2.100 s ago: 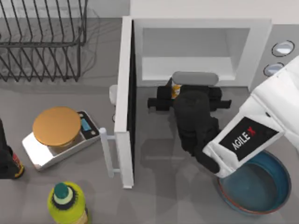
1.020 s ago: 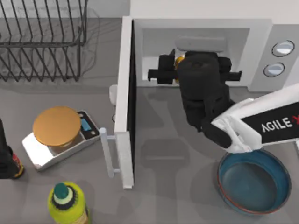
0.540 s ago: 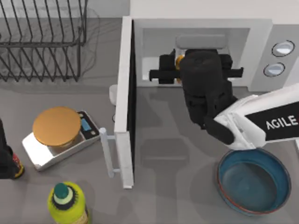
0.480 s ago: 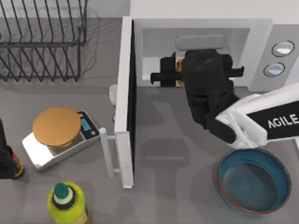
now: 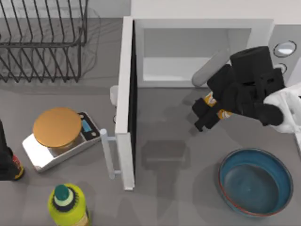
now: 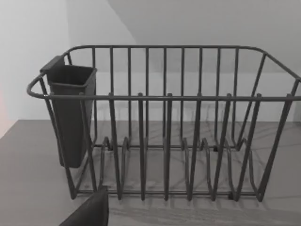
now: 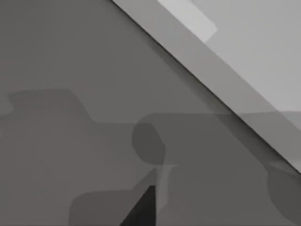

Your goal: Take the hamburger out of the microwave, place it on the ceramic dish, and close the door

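Near the frame's lower right sat the ceramic dish (image 5: 254, 181). Above it our right gripper (image 5: 211, 109) hung tilted, fingers pinching the hamburger (image 5: 217, 106) over bare counter (image 5: 174, 141), before the microwave (image 5: 197, 52), its door (image 5: 124, 101) wide open.

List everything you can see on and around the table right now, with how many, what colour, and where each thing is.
Microwave: one, white, back of the table, cavity open.
Door: one, white, swung open at the microwave's left.
Hamburger: one, white and orange, held above the table in front of the microwave.
Dish: one, blue, front right.
Dish rack: one, dark wire, back left.
Scale: one, silver with copper-orange plate, left.
Bottle: one, yellow-green with green cap, front left.
Dark bottle: one, left edge.
Right gripper: black, gripping the hamburger.
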